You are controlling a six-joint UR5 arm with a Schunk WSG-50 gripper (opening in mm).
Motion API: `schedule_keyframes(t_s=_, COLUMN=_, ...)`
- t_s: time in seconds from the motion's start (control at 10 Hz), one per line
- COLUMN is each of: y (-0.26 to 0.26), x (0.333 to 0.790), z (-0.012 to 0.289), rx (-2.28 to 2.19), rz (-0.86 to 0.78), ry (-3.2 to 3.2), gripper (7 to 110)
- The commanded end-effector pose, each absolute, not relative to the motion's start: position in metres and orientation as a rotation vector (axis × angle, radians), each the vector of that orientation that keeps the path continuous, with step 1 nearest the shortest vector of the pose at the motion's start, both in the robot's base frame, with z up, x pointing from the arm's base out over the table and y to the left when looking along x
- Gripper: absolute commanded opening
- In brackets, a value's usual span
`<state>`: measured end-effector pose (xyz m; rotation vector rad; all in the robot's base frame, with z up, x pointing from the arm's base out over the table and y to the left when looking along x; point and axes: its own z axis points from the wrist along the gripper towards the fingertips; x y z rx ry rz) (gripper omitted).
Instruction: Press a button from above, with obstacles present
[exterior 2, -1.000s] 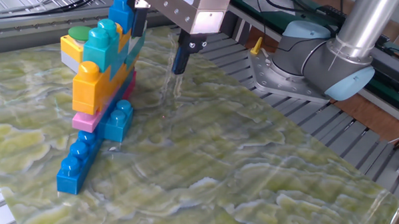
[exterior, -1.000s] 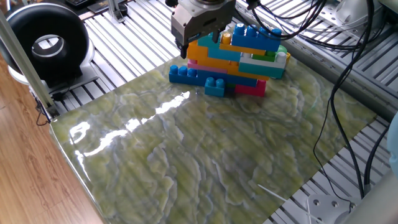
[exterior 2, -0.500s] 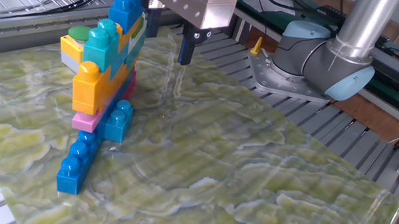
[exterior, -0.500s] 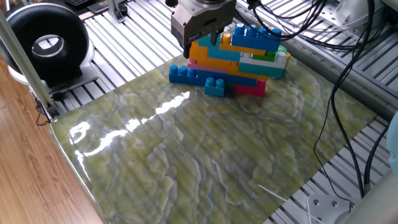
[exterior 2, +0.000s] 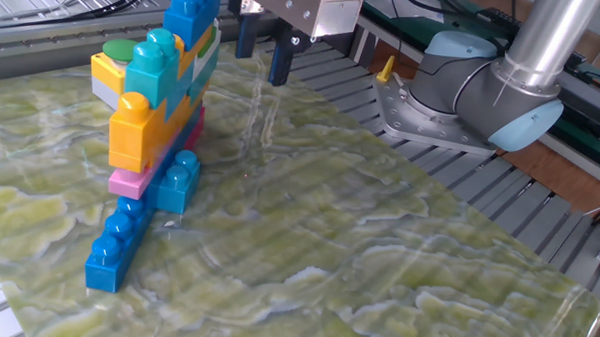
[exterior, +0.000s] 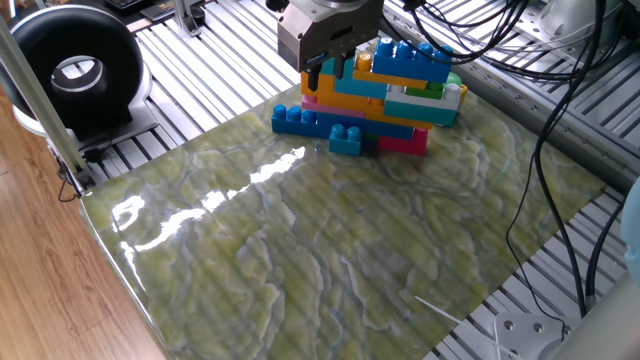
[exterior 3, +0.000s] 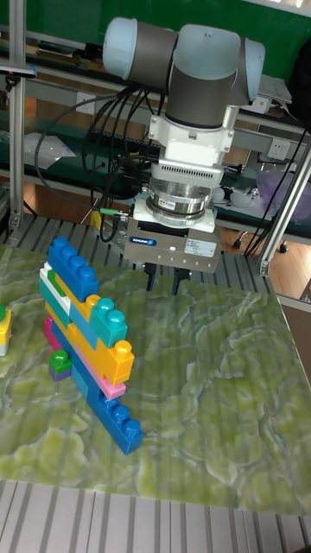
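The obstacles, a pile of studded toy bricks [exterior: 385, 95] [exterior 2: 152, 113] [exterior 3: 91, 346] in blue, orange, teal, pink and yellow, stand on the marbled green mat. A green round button [exterior 2: 117, 50] tops a white and yellow box [exterior: 455, 92] standing apart from the pile, on its far side from the arm. My gripper [exterior: 328, 72] [exterior 2: 264, 49] [exterior 3: 165, 283] hangs above the mat beside the pile's tall end, on the arm side, not over the button. Its dark fingers [exterior 2: 281, 60] point down with a narrow gap. Nothing is between them.
The marbled mat [exterior: 330, 250] covers the table, with slatted metal around it. A black round device [exterior: 75, 70] sits at the far left. The arm's grey base [exterior 2: 483, 90] and bundles of black cables [exterior: 560, 60] lie behind the pile.
The gripper has risen a little and shifted sideways away from the pile. Its two fingers have drawn closer together. The bricks have not moved.
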<state>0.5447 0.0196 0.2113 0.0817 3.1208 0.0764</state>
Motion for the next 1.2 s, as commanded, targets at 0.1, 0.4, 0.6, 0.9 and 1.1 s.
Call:
schedule_keyframes(t_s=0.1, y=0.0214, x=0.5407, z=0.2135, rx=0.086, rz=0.091, ry=3.134, gripper=7)
schedule_keyframes(t_s=0.4, y=0.021, x=0.5392, z=0.2132, rx=0.086, rz=0.086, ry=3.141, gripper=7)
schedule_keyframes(t_s=0.6, y=0.0211, x=0.5392, z=0.2132, rx=0.083, rz=0.086, ry=3.141, gripper=7)
schedule_keyframes(t_s=0.9, y=0.0201, x=0.5389, z=0.2131, rx=0.081, rz=0.079, ry=3.142, gripper=7)
schedule_keyframes(t_s=1.1, y=0.0201, x=0.5389, z=0.2131, rx=0.083, rz=0.079, ry=3.142, gripper=7)
